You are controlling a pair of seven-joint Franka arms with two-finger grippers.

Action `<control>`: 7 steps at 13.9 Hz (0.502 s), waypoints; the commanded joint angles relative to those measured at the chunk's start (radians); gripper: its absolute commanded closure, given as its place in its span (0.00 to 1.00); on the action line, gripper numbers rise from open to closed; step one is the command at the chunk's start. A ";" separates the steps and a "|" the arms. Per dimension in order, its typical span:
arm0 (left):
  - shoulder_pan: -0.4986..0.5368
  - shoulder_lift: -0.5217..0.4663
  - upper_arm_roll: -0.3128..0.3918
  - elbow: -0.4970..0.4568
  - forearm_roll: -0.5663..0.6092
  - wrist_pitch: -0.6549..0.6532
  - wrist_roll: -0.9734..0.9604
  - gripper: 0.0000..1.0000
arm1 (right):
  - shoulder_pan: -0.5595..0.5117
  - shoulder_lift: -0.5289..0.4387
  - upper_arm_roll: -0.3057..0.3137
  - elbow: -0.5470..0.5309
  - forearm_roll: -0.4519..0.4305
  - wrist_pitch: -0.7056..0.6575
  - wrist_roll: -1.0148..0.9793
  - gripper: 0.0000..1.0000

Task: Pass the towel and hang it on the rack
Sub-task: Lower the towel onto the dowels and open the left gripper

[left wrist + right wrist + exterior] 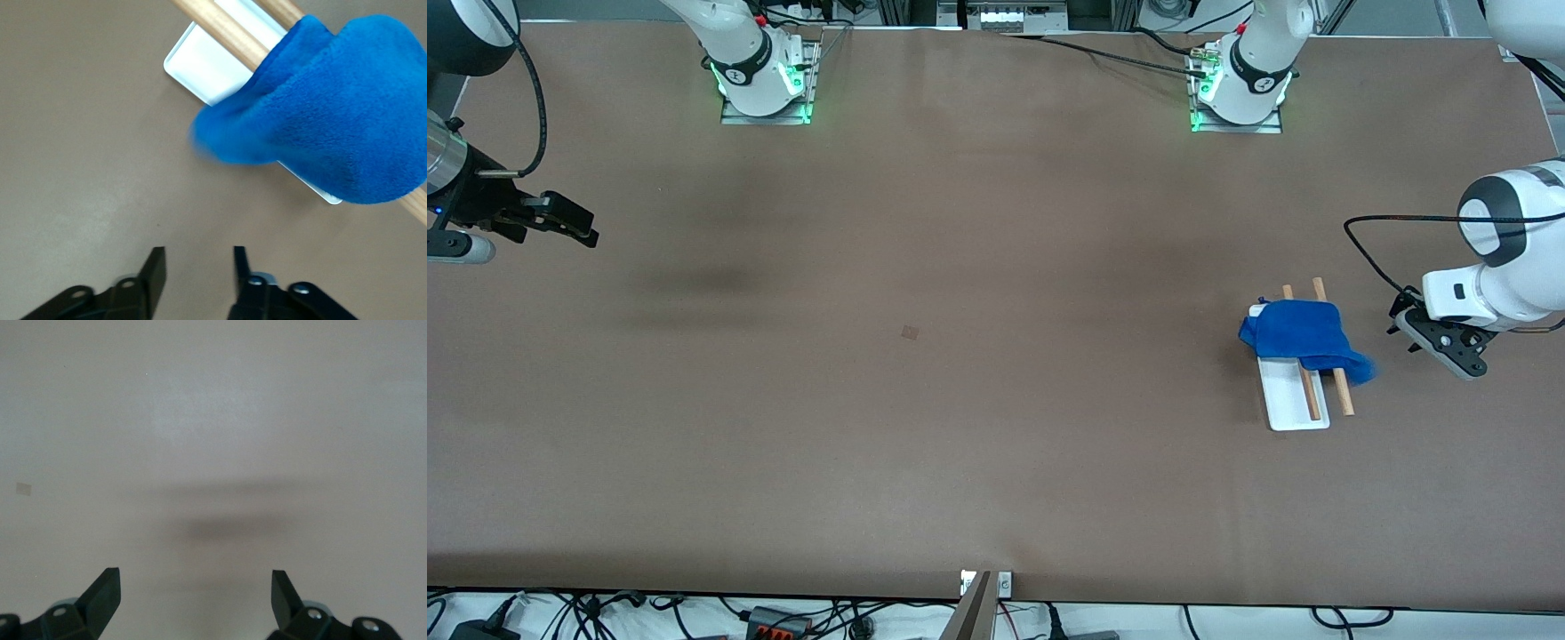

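Note:
The royal-blue towel (1303,334) is draped over the two wooden dowel rods of the rack (1294,400), which stands toward the left arm's end of the table. One corner of it hangs off the rods toward the left gripper. In the left wrist view the towel (347,133) covers the rods above the white base (200,63). My left gripper (1449,348) is open and empty, beside the rack and apart from the towel; it also shows in the left wrist view (198,257). My right gripper (574,224) is open and empty over bare table at the right arm's end; it also shows in the right wrist view (195,580).
The brown table top (960,400) is bare apart from a small tan mark (910,332) near the middle. The arm bases (765,76) stand along the farthest edge from the front camera. Cables lie along the nearest edge.

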 commanded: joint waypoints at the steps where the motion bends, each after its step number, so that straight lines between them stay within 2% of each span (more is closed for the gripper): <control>1: 0.013 -0.014 -0.008 0.007 -0.046 -0.010 0.099 0.00 | -0.006 -0.016 0.006 0.026 -0.013 -0.048 -0.010 0.00; 2: 0.013 -0.030 -0.007 0.007 -0.049 -0.028 0.096 0.00 | -0.006 -0.017 0.006 0.028 -0.013 -0.053 -0.010 0.00; 5: 0.031 -0.075 -0.005 0.014 -0.179 -0.124 0.089 0.00 | -0.004 -0.030 0.007 0.029 -0.013 -0.080 -0.010 0.00; 7: 0.030 -0.132 -0.005 0.014 -0.187 -0.204 0.072 0.00 | -0.004 -0.043 0.009 0.026 -0.013 -0.083 0.001 0.00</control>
